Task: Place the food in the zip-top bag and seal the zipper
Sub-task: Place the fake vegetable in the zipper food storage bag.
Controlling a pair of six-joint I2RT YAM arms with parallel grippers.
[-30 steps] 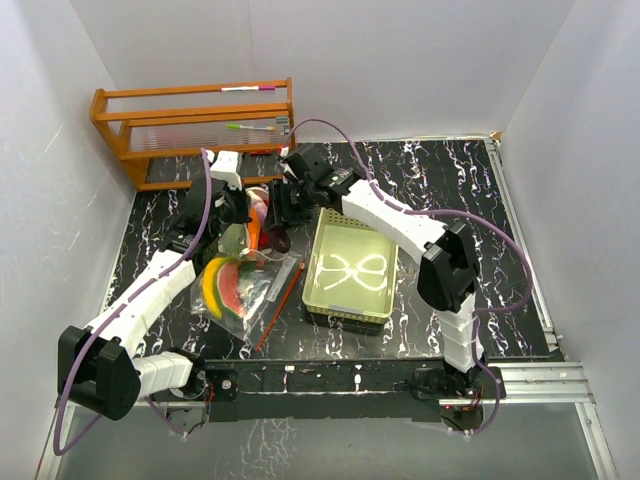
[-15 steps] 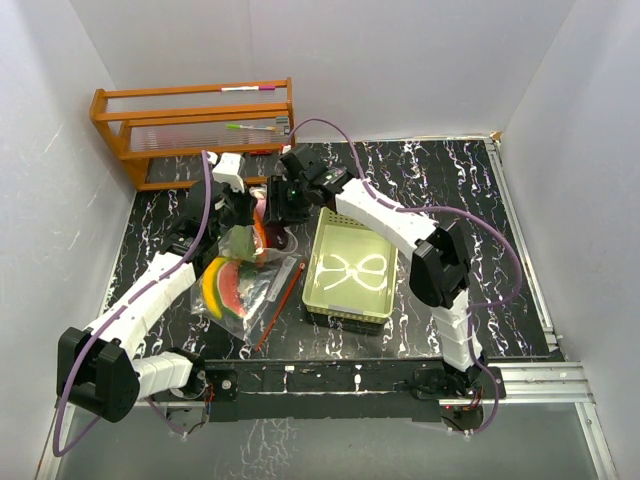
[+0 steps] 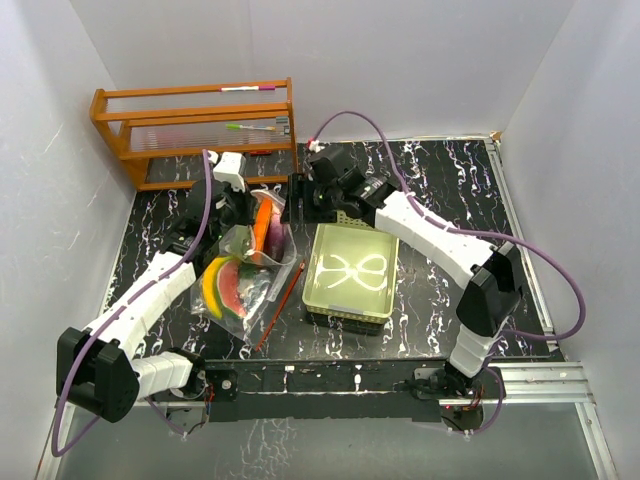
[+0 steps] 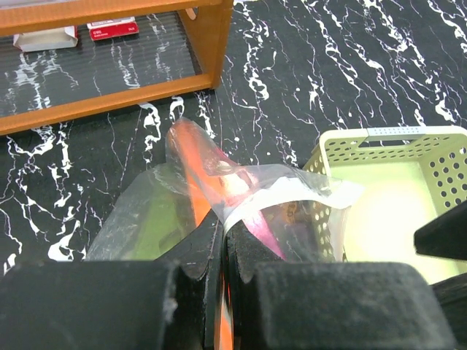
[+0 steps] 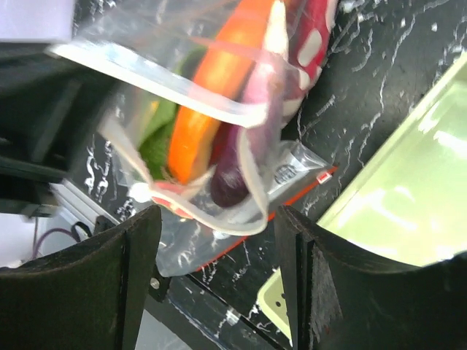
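The zip-top bag (image 3: 245, 275) lies left of centre, its mouth lifted. Inside it I see the yellow banana (image 3: 211, 287), the watermelon slice (image 3: 235, 285), a carrot and the purple aubergine (image 5: 233, 177). My left gripper (image 3: 243, 210) is shut on the bag's rim (image 4: 241, 208) and holds it up. My right gripper (image 3: 300, 203) is open and empty, just right of the bag mouth; in the right wrist view its fingers (image 5: 139, 277) stand wide apart below the open bag (image 5: 219, 109). Green pods (image 5: 157, 138) show through the plastic.
The pale green slatted basket (image 3: 350, 312) stands right of the bag and looks empty; it also shows in the left wrist view (image 4: 379, 142). A wooden rack (image 3: 195, 130) with pens stands at the back left. White walls close in the table.
My right gripper has drawn back to the right, away from the bag mouth, and its elbow has swung right. My left gripper still holds the rim.
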